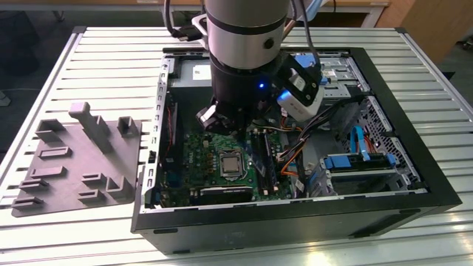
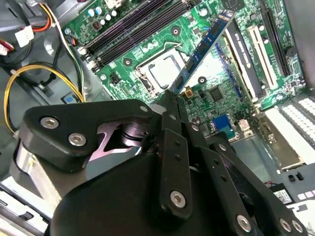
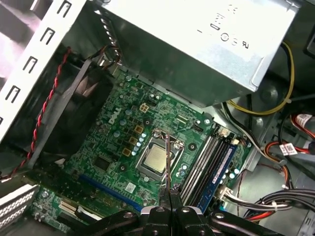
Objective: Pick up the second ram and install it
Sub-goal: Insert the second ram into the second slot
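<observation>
My gripper [image 2: 173,97] is shut on the second ram [image 2: 205,45], a narrow blue-edged circuit stick that juts out from the fingertips. I see the ram edge-on as a thin line [image 3: 168,160] over the processor socket [image 3: 155,158], held clear of the green motherboard [image 3: 113,147]. The long black memory sockets [image 3: 209,164] lie just beside it, and one of them seems to hold a blue-edged stick. In the exterior view the gripper [image 1: 229,130] hangs inside the open computer case [image 1: 296,216], above the motherboard.
A grey moulded tray [image 1: 77,166] with upright posts lies at the exterior view's left of the case. The metal power supply [image 3: 197,44], coloured cables [image 2: 29,73], a fan with red wires [image 3: 74,113] and the blue drive cage [image 1: 355,160] crowd the motherboard.
</observation>
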### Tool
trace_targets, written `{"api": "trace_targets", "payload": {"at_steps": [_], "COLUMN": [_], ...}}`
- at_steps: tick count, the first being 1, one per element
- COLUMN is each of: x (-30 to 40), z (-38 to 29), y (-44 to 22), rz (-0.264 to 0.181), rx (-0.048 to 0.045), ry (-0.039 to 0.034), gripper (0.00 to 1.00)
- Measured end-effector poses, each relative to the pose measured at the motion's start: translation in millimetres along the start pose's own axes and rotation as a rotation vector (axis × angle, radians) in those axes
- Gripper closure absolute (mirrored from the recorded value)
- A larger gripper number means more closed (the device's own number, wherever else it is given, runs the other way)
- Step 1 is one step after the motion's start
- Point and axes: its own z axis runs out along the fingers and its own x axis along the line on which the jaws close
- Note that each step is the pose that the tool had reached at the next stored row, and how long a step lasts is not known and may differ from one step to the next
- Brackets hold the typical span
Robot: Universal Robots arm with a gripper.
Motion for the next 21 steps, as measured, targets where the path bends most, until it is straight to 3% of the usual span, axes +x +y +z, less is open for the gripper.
{"api": "trace_targets", "payload": {"at_steps": [21], "x": [0.0], "z": [0.1], "y": [0.0], "rz": [0.165], "rx": [0.0081], "ry": [-0.0071], "gripper": [0.88]}}
